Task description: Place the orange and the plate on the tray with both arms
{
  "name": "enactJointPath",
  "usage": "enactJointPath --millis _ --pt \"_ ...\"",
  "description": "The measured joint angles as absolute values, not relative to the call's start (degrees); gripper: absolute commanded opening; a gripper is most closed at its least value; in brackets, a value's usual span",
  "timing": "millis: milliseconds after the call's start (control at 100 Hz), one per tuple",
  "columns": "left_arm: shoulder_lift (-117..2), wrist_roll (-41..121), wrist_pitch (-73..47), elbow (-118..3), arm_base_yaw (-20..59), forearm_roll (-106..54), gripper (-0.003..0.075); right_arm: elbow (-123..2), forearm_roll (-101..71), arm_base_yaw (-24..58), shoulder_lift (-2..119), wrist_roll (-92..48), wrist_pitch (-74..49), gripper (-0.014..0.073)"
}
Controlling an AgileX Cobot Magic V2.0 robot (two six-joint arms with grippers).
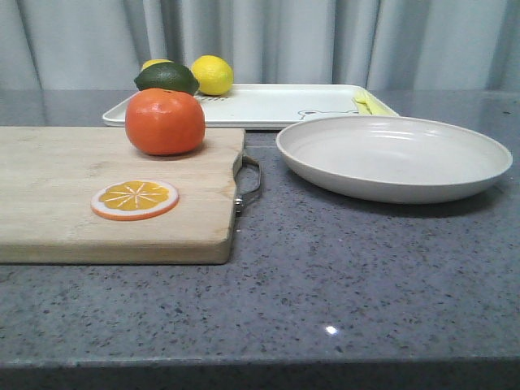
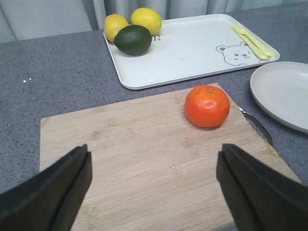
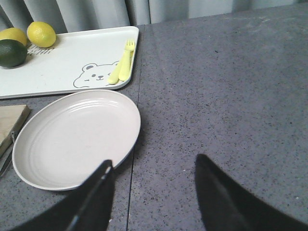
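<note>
1. The orange [image 1: 165, 121] sits on the wooden cutting board [image 1: 73, 203], toward its far right corner, well clear of the orange slice disc [image 1: 135, 199] lying nearer the front edge.
2. The plate [image 1: 394, 156] rests on the grey countertop [image 1: 366, 276] to the right of the board, just beyond its metal handle [image 1: 250, 184].
3. The tray [image 1: 268, 104] lies behind both. On its left end are two lemons [image 2: 147, 19] and a dark green fruit [image 2: 133, 39]. Pale yellow cutlery [image 3: 122, 66] lies by the bear drawing at its right end.
4. The left gripper [image 2: 154, 187] hangs over the board with its jaws spread wide and nothing between them; the orange is ahead of it.
5. The right gripper [image 3: 154, 192] is about half open and empty, above the counter with one finger [image 3: 94, 199] beside the plate's rim.
</note>
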State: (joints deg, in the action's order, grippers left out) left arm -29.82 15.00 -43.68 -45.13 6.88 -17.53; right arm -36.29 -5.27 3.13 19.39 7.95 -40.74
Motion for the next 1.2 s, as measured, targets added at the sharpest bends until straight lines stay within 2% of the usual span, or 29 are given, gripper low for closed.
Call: enactJointPath --millis 210,380,820,960,1200 --pt "-29.82 19.73 -44.75 -45.13 6.88 -19.44 0.0578 -36.29 -5.36 3.13 19.39 7.99 -40.0 0.051" --pt "-31.4 30.33 -44.99 -45.24 6.88 -30.83 0.0576 -36.29 -5.36 3.13 19.39 7.99 -40.0 0.051" --pt "-50.99 57.26 -40.44 -45.27 6.88 -57.44 0.0568 -36.29 -5.36 3.13 19.39 7.99 -40.0 0.051" --pt "-57.76 63.34 -35.99 -45.27 9.79 -60.9 0.0568 -36.29 -5.36 3.13 19.39 7.99 -40.0 0.051" --pt "-67.92 66.34 -25.19 -48.02 19.93 -62.14 0.0568 -36.29 -5.36 3.13 19.39 7.99 -40.0 0.051"
